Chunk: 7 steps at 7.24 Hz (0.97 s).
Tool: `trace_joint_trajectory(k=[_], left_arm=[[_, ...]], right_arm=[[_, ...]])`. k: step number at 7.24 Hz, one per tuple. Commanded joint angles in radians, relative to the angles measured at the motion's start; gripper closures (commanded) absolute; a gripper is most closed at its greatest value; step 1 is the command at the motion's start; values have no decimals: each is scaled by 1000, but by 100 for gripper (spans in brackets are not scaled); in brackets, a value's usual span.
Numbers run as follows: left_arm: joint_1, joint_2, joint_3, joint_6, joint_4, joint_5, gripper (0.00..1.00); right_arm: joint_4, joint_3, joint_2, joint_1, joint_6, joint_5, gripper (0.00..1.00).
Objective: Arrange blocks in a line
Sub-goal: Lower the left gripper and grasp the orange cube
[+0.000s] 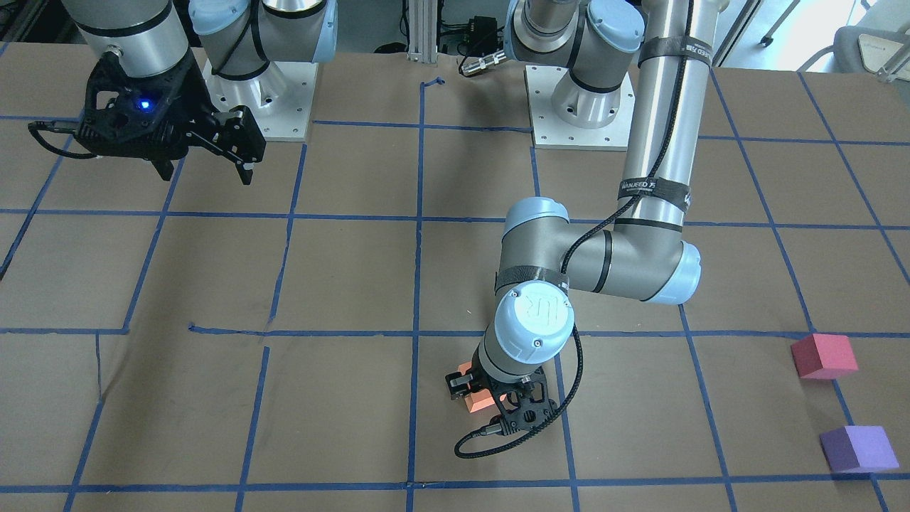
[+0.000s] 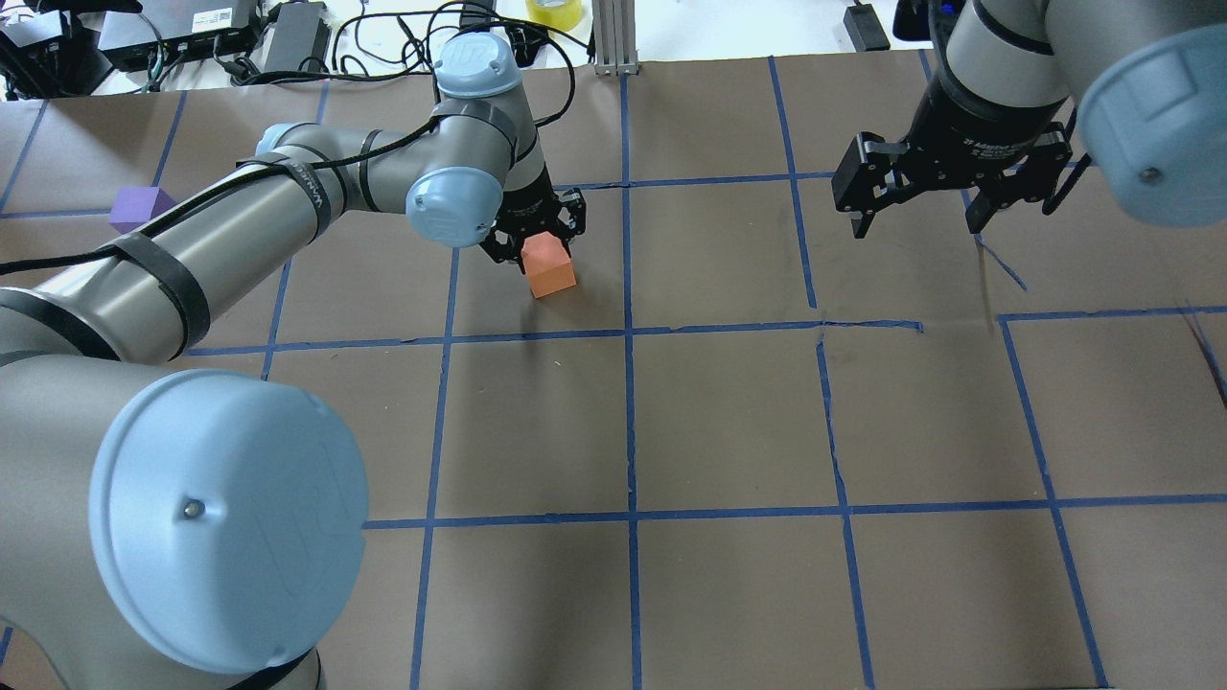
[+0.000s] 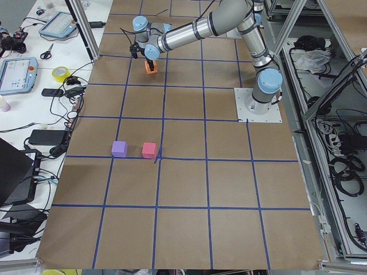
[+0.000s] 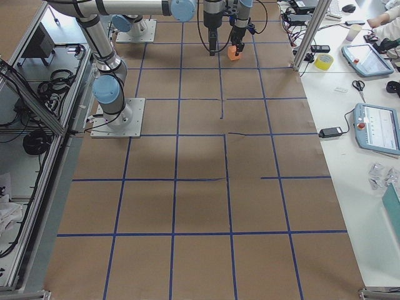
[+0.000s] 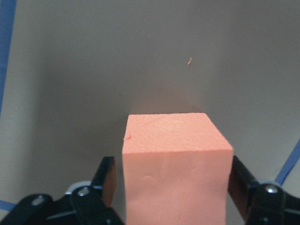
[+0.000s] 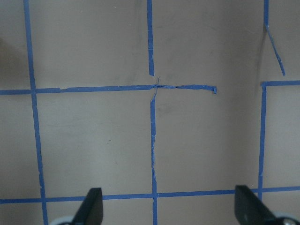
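Orange block (image 2: 549,268) sits between the left gripper's (image 5: 171,161) fingers (image 5: 108,180), with one pad at its side and a sliver of gap at the other; whether they clamp it, I cannot tell. Right gripper (image 2: 915,228) hangs above the tabletop (image 2: 729,412), fingers wide apart. Red-pink block (image 1: 823,355) and purple block (image 1: 858,448) lie near each other, well apart from both pairs of fingers.
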Motion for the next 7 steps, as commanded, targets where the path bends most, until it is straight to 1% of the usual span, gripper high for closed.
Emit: trace_joint_trajectory(k=[1,2,3,5,7], left_arm=[[1,12,8,15,1,2,100],[9,31,11,119,-1,2,100],[59,45,10,427,-15,6,100],[234,92,-2,663,-39,5,100],[436,108,1,893,-62,5,100]], right_arm=[[1,1,-7,-1,-2,20,0],[-2,3,-7,-1,2,73,0],[-5,3,-7,-1,9,78,0],[-1,3,-12,-3,11,64,0],[5,4,-17,-4,11,60,0]])
